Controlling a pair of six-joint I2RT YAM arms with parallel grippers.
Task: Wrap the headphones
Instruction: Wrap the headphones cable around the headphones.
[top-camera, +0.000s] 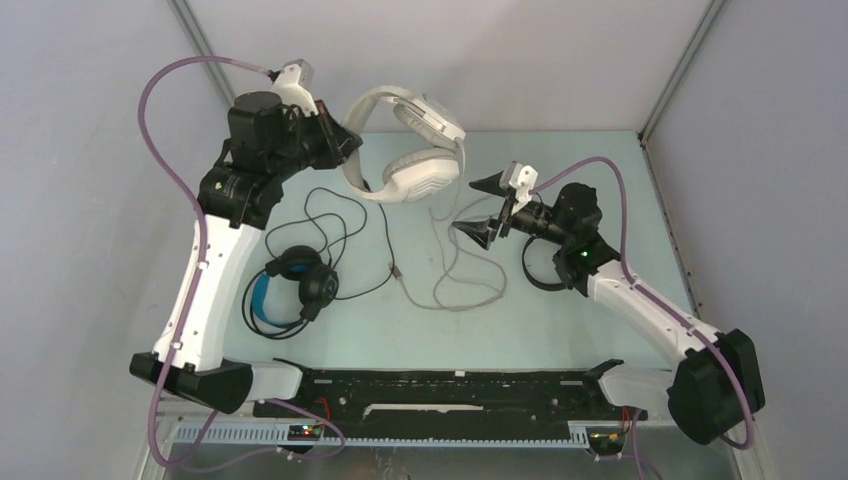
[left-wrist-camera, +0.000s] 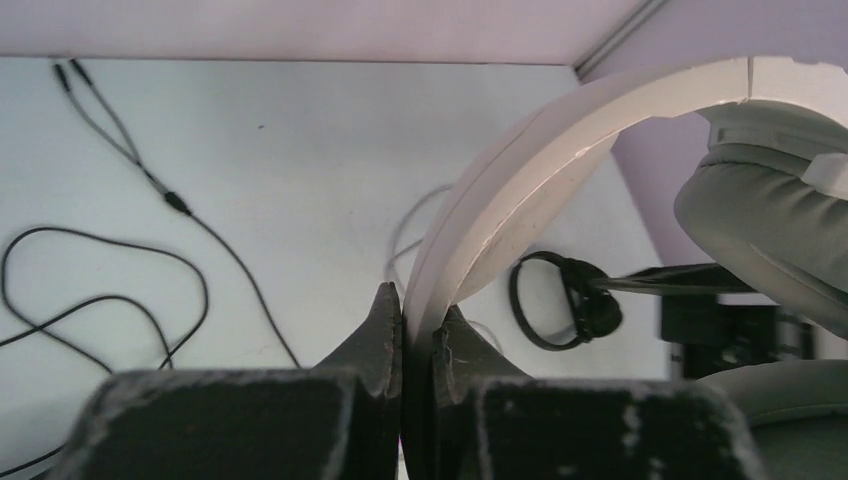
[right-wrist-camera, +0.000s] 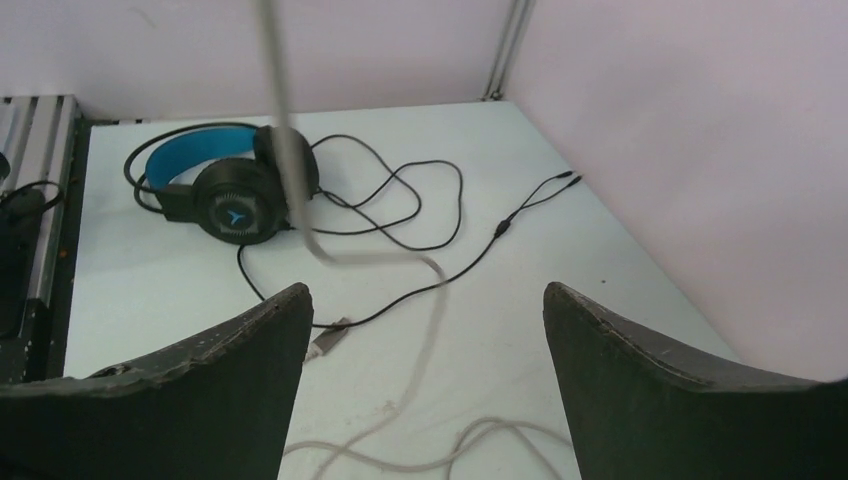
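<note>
Where both bases sit bolted to the black rail (top-camera: 450, 385) at the near edge, the left arm (top-camera: 215, 270) rises steeply along the left side and folds its wrist rightward at the far end. The right arm (top-camera: 640, 300) leans low out of the right corner, with its wrist pointing leftward toward the middle.

The right gripper (top-camera: 482, 207) hangs above the surface with its jaws spread wide and nothing between them. In its wrist view a blurred strand of the white cable (top-camera: 460, 285) drops in front of the gap. The left gripper (left-wrist-camera: 418, 322) is pinched narrow on the headband of the white-grey headphones (top-camera: 410, 165) and holds them lifted near the far edge, earcups to the right of the fingers. Their cable trails down into loose loops at the middle.

The pale blue-green table (top-camera: 500, 340) carries the black headphones with the blue headband (top-camera: 290, 285) on the left, just beside the left arm. Their thin black cable (top-camera: 340, 215) curls loosely beyond them. The smaller all-black headphones (top-camera: 540, 272) lie on the right, partly under the right wrist.

Lilac-grey walls (top-camera: 80, 150) close in on the left, right and far sides, with metal corner posts (top-camera: 680, 70) at the far corners.
</note>
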